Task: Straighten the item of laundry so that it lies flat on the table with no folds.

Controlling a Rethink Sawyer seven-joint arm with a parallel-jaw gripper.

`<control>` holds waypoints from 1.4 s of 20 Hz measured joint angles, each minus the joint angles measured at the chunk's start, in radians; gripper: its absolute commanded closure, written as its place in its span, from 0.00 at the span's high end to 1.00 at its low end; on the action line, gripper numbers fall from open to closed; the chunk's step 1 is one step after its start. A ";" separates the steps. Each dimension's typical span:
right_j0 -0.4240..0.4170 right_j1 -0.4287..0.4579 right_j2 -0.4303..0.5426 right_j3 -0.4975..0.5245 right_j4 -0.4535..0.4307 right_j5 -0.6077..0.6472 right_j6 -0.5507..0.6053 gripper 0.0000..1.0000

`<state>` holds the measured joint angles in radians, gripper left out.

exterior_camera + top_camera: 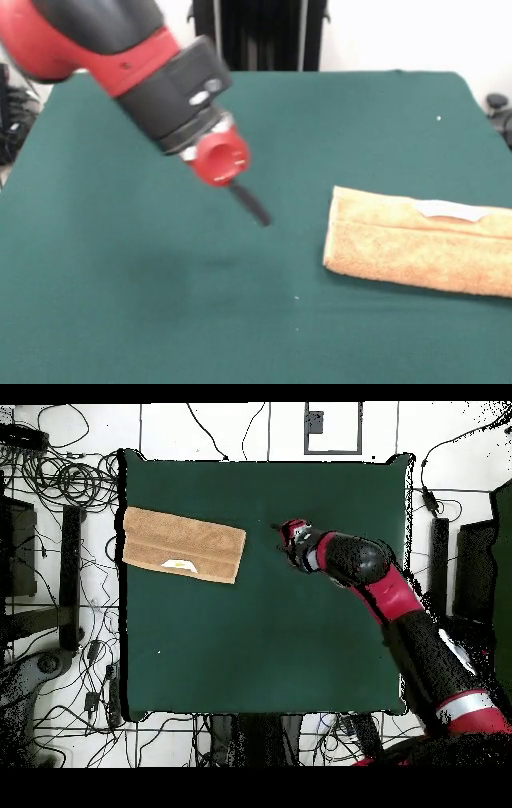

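The orange-tan towel (420,244) lies folded into a long strip on the green table (160,304), at the right edge of the front view, with its white tag (450,210) on top. In the overhead view the towel (183,544) is at the table's upper left, tag (179,564) near its lower edge. My gripper (254,206) hangs above the table's middle, well left of the towel and apart from it; only a thin dark tip shows below the red wrist. In the overhead view the gripper (282,532) is right of the towel.
The red and black arm (400,599) crosses the table's right side in the overhead view. Cables and black stands (70,564) lie on the floor round the table. The black pedestal (260,32) stands at the table's far edge.
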<state>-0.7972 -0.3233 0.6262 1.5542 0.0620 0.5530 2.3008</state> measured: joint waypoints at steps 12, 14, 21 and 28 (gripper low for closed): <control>0.079 -0.028 0.113 0.139 0.192 -0.001 0.000 1.00; 0.085 -0.025 0.117 0.146 0.201 -0.003 0.000 1.00; 0.095 0.061 0.117 0.142 0.194 -0.118 0.000 1.00; 0.107 0.244 0.117 0.129 0.088 -0.399 0.000 1.00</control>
<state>-0.6898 -0.0790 0.7434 1.6834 0.1499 0.1537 2.3008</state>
